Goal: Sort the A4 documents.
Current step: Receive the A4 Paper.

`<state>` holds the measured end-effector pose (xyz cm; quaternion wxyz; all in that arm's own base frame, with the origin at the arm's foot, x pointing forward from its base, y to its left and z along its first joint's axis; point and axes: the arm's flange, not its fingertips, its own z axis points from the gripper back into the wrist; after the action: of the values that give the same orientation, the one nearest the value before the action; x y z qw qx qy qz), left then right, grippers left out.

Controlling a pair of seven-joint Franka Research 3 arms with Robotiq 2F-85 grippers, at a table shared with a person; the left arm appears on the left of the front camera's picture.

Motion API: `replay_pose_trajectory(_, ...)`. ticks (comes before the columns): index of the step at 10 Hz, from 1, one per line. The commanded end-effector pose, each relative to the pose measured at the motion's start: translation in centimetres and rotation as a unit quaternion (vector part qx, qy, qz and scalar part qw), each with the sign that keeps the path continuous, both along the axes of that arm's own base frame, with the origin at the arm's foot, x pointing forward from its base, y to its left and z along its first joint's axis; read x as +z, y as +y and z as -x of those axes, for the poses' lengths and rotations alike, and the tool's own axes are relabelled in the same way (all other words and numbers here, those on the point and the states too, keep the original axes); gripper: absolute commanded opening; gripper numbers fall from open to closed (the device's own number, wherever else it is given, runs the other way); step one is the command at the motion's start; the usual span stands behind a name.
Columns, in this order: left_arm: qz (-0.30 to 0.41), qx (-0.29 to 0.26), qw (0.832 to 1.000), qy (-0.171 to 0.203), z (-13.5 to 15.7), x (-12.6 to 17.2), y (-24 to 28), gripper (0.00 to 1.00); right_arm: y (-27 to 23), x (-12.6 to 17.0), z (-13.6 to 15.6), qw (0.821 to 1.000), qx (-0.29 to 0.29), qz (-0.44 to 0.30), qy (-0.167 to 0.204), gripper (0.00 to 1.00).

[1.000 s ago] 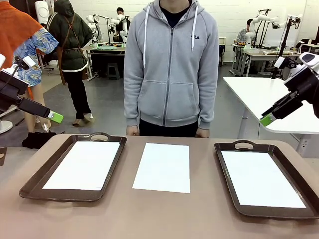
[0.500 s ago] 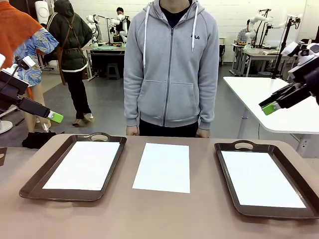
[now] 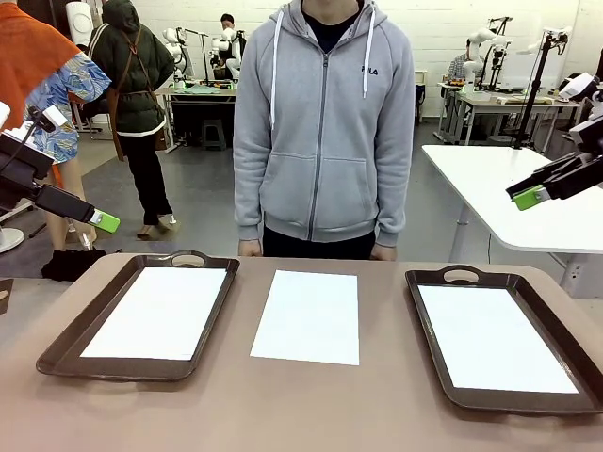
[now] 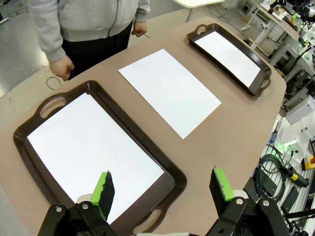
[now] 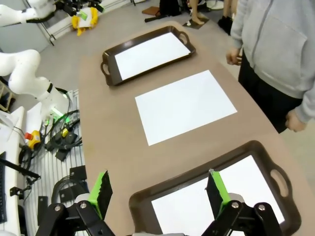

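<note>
One thin white A4 paper sheet (image 3: 306, 316) lies flat on the beige table (image 3: 283, 414), between two dark brown handled trays; the left tray (image 3: 66, 341) and the right tray (image 3: 426, 330) each hold a sheet, probably as sorting places; the left gripper (image 4: 162, 189) and the right gripper (image 5: 157, 191) hover with fingers apart, holding nothing; a person in a grey hoodie (image 3: 323, 132) waits at the far side.

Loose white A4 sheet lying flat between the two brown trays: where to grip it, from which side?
Probably the near short edge of the loose white A4 sheet, approached from the robot's side. It lies flat on the tan table with no raised lip, so slide that edge past the table edge first, then pinch; both long sides face dark brown trays.
</note>
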<state>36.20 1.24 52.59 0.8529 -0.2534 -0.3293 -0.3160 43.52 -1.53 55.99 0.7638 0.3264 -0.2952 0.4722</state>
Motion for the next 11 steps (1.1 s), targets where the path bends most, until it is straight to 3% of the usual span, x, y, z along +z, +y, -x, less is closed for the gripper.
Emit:
replay_pose_trajectory(1,0.003,-0.002,1.0,-0.001,0.0,0.0,0.0,1.0,-0.4,-0.4,-0.1,1.0,-0.009,-0.019,-0.013,1.0)
replay_pose_trajectory(11,0.003,-0.002,1.0,-0.001,0.0,0.0,0.0,1.0,-3.1,-0.9,0.3,0.997,-0.06,-0.034,-0.018,1.0)
